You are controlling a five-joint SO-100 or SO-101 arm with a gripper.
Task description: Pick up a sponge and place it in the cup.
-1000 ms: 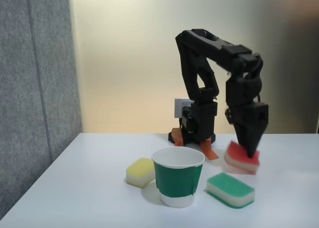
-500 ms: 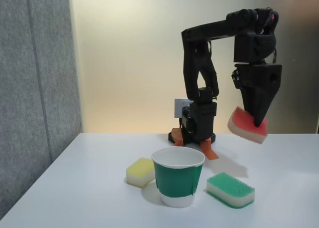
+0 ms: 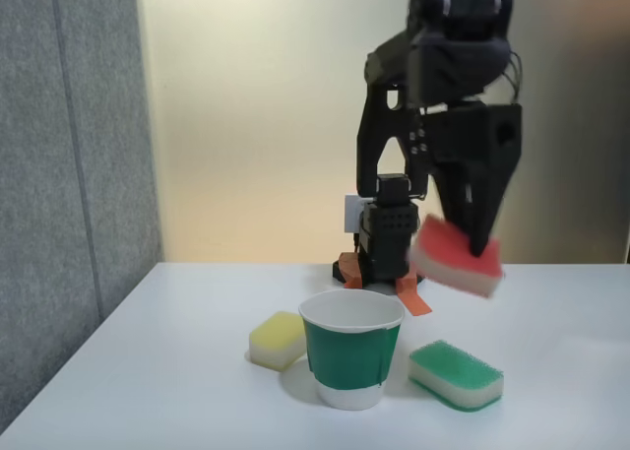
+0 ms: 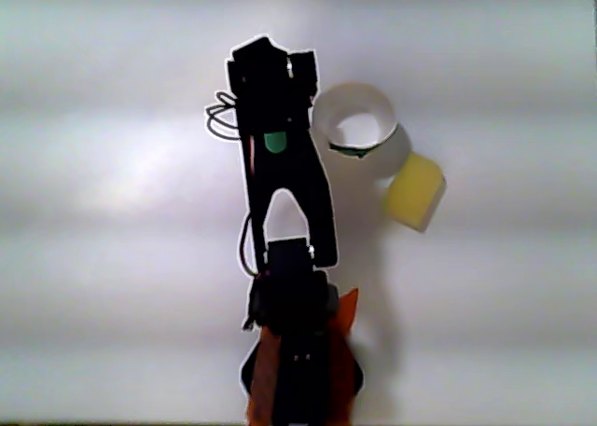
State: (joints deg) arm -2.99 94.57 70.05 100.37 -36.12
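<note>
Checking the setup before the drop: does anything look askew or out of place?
Only the red sponge: it hangs tilted in the hand, gripped near one end, its other end tipped up on the side toward the cup. The cup stands upright; the green sponge and yellow sponge lie flat.

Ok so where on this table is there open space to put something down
In the fixed view, the table is bare left of the yellow sponge, along the grey panel, and at the far right past the green sponge. It is crowded around the cup, under the claw carrying the red sponge.
</note>
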